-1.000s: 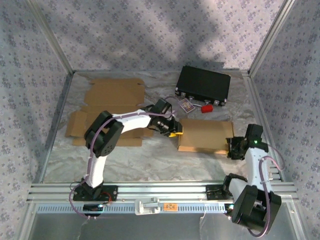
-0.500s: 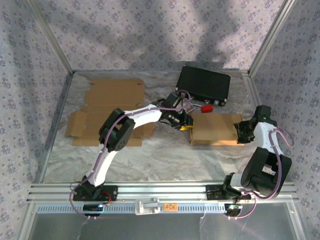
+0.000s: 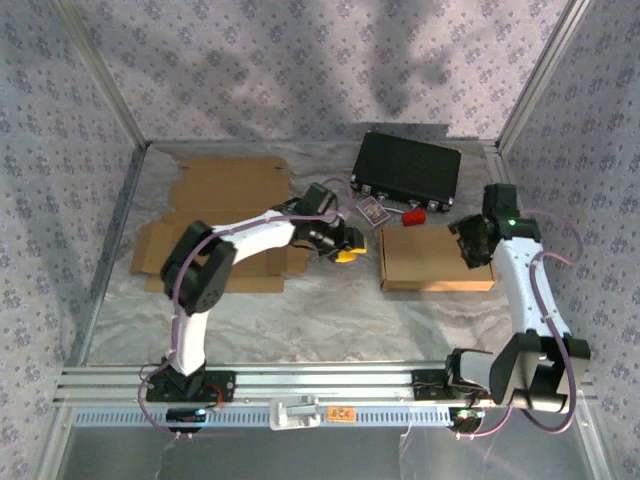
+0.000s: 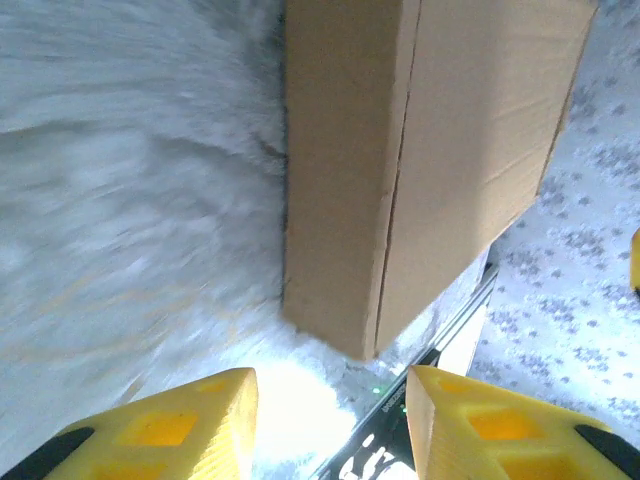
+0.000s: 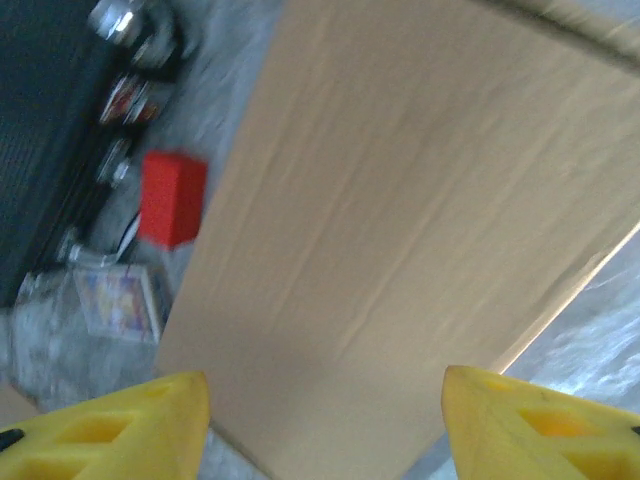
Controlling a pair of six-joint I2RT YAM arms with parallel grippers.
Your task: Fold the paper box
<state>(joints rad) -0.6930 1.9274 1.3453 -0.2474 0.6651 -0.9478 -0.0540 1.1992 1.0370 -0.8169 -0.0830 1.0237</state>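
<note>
The folded brown paper box (image 3: 432, 258) lies flat on the table right of centre. My left gripper (image 3: 350, 251) hangs just off its left end, a small gap away, jaws open and empty. In the left wrist view the box (image 4: 430, 150) stands ahead of the yellow fingers (image 4: 170, 430), with bare table between them and my left gripper (image 4: 330, 425). My right gripper (image 3: 468, 248) hovers over the box's right end, open. The right wrist view looks down on the box top (image 5: 420, 240) beyond my wide-apart right gripper (image 5: 325, 425), which holds nothing.
A flat unfolded cardboard sheet (image 3: 225, 215) lies at the left under the left arm. A black case (image 3: 407, 172) sits at the back, with a red block (image 3: 413, 217) and a small card (image 3: 371, 211) in front of it. Patterned walls close in the table.
The box has slid right and back and now lies squarer. My left gripper has drawn back left off the box. The right arm swung to the box's far right end; both jaws opened wider.
</note>
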